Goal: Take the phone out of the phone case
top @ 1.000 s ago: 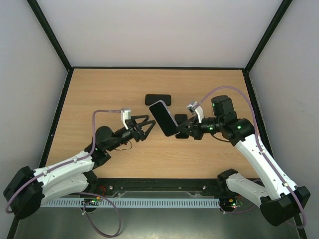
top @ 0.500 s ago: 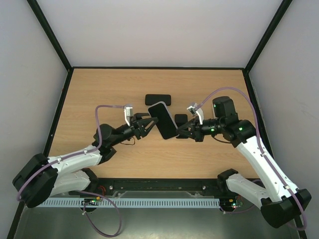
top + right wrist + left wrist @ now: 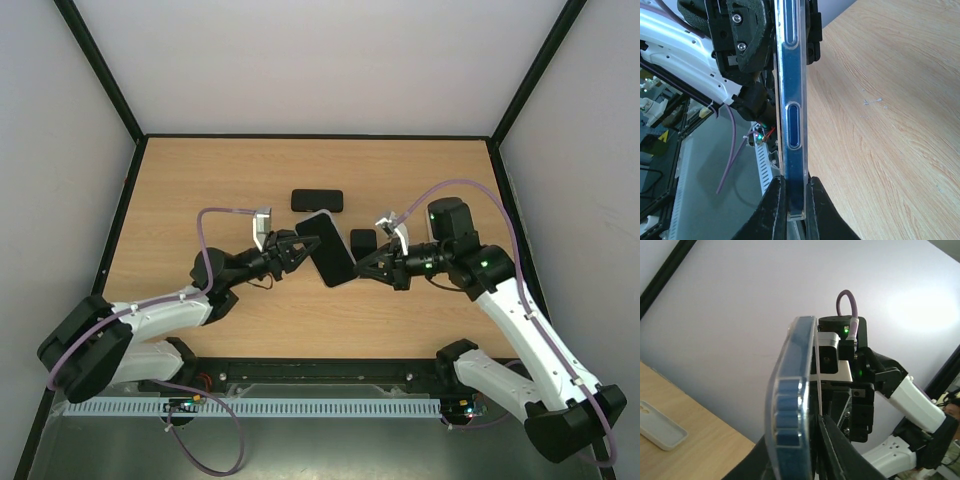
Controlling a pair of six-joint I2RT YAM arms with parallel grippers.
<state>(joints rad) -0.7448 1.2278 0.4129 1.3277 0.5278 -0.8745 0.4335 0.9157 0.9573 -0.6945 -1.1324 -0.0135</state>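
Observation:
A phone with a dark screen sits in a clear phone case with a pale rim, held off the table between my two arms. The left gripper is shut on its left end. In the left wrist view the blue-edged phone stands edge-on in the clear shell, with the left gripper closed on its lower end. The right gripper grips the opposite end. The right wrist view shows the phone's side pinched between the right gripper fingers.
A black phone-sized slab lies flat on the wooden table behind the held phone. A smaller black object sits just behind the right gripper. The left wrist view shows a pale flat shell on the table. Black frame posts and white walls surround the table.
The left arm reached right to the phone and its fingers closed on the left end. The right gripper kept its grip and the phone shifted slightly towards me.

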